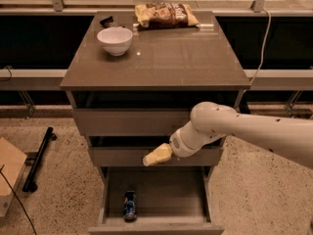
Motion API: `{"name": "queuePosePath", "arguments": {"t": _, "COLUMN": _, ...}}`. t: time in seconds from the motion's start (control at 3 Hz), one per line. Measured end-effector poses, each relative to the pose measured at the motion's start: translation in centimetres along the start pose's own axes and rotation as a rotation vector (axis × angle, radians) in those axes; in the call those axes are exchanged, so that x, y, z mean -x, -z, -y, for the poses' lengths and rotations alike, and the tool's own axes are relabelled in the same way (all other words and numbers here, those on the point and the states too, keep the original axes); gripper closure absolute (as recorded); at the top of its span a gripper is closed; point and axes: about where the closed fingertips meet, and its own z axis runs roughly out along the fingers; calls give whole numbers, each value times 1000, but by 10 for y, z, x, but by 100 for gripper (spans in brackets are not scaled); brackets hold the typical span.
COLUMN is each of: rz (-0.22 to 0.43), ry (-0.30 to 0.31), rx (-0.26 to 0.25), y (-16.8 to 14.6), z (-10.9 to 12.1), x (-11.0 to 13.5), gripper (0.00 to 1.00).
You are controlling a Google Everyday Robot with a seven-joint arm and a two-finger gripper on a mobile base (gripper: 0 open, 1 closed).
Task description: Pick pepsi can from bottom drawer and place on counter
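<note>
Hovering cream gripper (150, 158) above bottom drawer (171, 196), empty, open or closed unclear, cylindrical blue pepsi can (129, 205) inside

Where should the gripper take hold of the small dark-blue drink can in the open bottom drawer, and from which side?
Grip the small dark-blue pepsi can around the middle of its round body, coming from above: it seems to lie front-to-back in the open grey-brown bottom drawer, whose walls block side approaches. The gripper hangs above it, slightly right.
</note>
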Motion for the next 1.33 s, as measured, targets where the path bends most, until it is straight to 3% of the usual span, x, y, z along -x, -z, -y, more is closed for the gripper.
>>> {"name": "queuePosePath", "arguments": {"t": 0.67, "rz": -65, "ry": -99, "rx": 60, "y": -97, "z": 7, "x": -1, "gripper": 0}}
{"name": "queuePosePath", "arguments": {"t": 1.0, "rz": -67, "ry": -100, "rx": 61, "y": -98, "z": 7, "x": -2, "gripper": 0}}
{"name": "queuePosePath", "arguments": {"t": 1.33, "rz": -53, "ry": -148, "rx": 38, "y": -117, "z": 7, "x": -4, "gripper": 0}}
